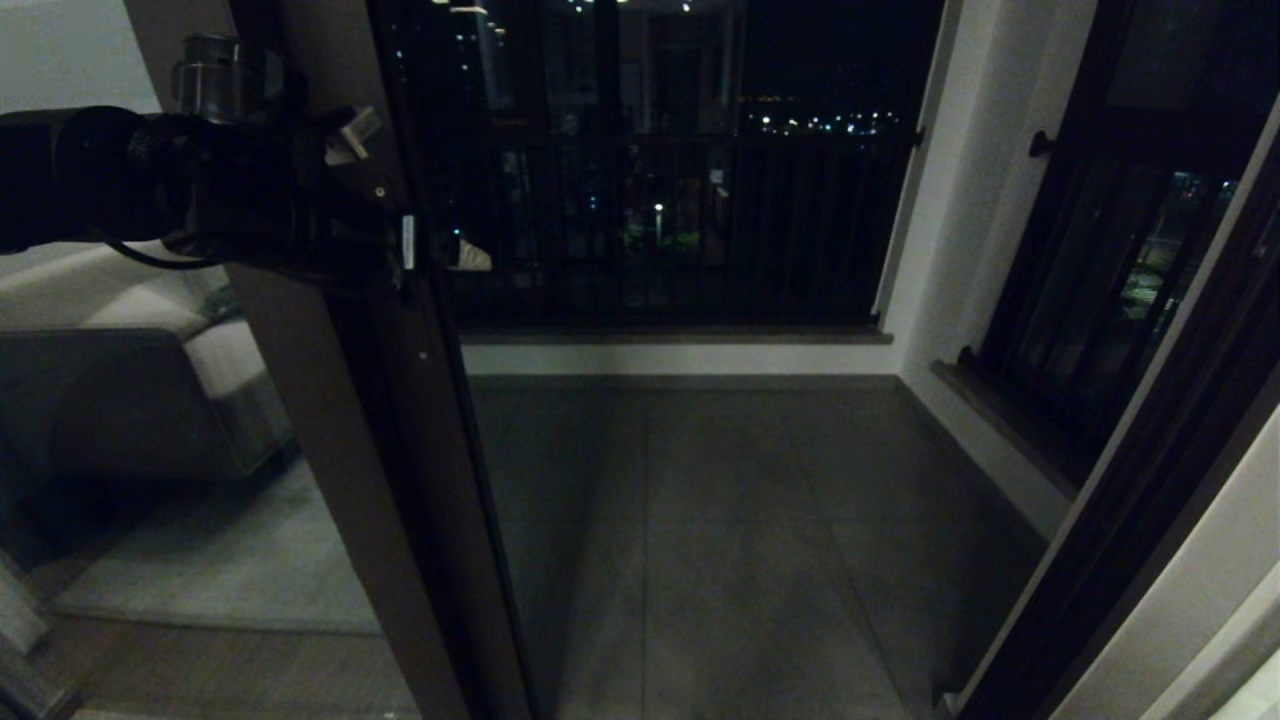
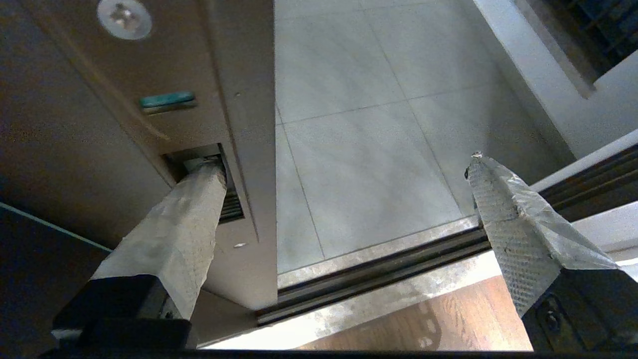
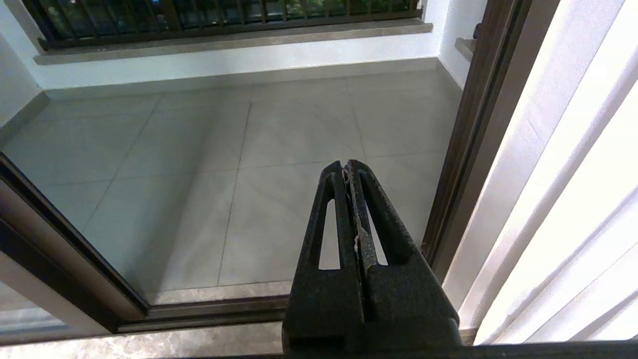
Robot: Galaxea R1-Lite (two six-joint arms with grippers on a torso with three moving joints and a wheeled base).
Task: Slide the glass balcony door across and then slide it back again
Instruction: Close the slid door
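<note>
The glass balcony door [image 1: 340,420] stands at the left, its brown edge stile [image 2: 239,75] bordering the open doorway. My left gripper [image 1: 410,195] is at the stile at about chest height. In the left wrist view the left gripper [image 2: 341,162] is open wide. One taped finger [image 2: 199,199] has its tip inside the recessed slot handle [image 2: 227,199]. The other finger [image 2: 498,209] hangs free over the opening, touching nothing. My right gripper [image 3: 345,164] is shut and empty, held low near the doorway's right side.
Beyond the doorway lie the grey balcony tiles [image 1: 720,520], the barred railing [image 1: 680,230] and a dark barred window [image 1: 1100,280]. The floor track [image 2: 379,269] crosses the threshold. The right door jamb [image 1: 1150,480], a pale curtain [image 3: 573,174] and a sofa [image 1: 130,390] flank the space.
</note>
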